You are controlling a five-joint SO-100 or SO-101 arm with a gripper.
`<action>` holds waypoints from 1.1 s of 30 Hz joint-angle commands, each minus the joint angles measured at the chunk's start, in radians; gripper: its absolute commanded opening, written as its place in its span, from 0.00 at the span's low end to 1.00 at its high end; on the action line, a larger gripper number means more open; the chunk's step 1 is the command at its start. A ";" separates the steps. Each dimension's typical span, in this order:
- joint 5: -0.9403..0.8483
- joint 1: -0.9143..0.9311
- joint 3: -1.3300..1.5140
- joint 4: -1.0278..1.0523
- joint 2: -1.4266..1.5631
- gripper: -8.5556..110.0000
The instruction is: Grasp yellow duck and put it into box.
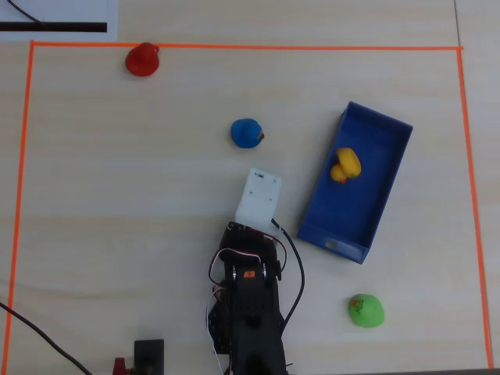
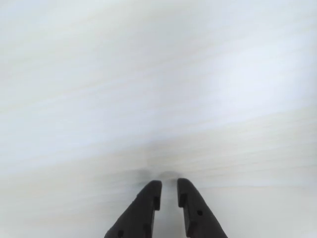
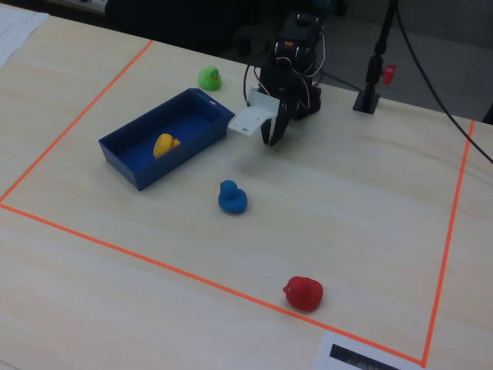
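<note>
The gripper (image 2: 169, 187) fills the bottom of the wrist view: two dark tapered plastic fingers nearly closed, a thin slit between the tips, nothing in it. Under them lies only the pale wood-grain table (image 2: 158, 89), smeared by blur.

In the overhead view the yellow duck (image 1: 345, 165) already lies inside the box (image 1: 384, 123), roughly at its middle, tipped on its side (its orange beak shows toward the lower left). The box sits askew toward the table's right edge, a long blue tray with low straight walls and a pale label on its near short end. So the task looks finished, by my reading; what remains is for the arm to fold back toward the near edge, which calls for no care beyond clearing the box corner close by.

The other toys are small, rounded and smooth-looking: a blue duck (image 1: 247, 133) mid-table, a red duck (image 1: 143, 59) at the far left corner on the orange tape (image 1: 234, 47), a green duck (image 1: 366, 310) toward the near right.
</note>
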 commanded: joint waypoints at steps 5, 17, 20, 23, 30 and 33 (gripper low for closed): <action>-0.032 0.011 -0.005 0.044 0.002 0.07; -0.032 0.003 -0.005 0.044 0.002 0.10; -0.032 0.003 -0.005 0.044 0.002 0.10; -0.032 0.003 -0.005 0.044 0.002 0.10; -0.032 0.003 -0.005 0.044 0.002 0.10; -0.032 0.003 -0.005 0.044 0.002 0.10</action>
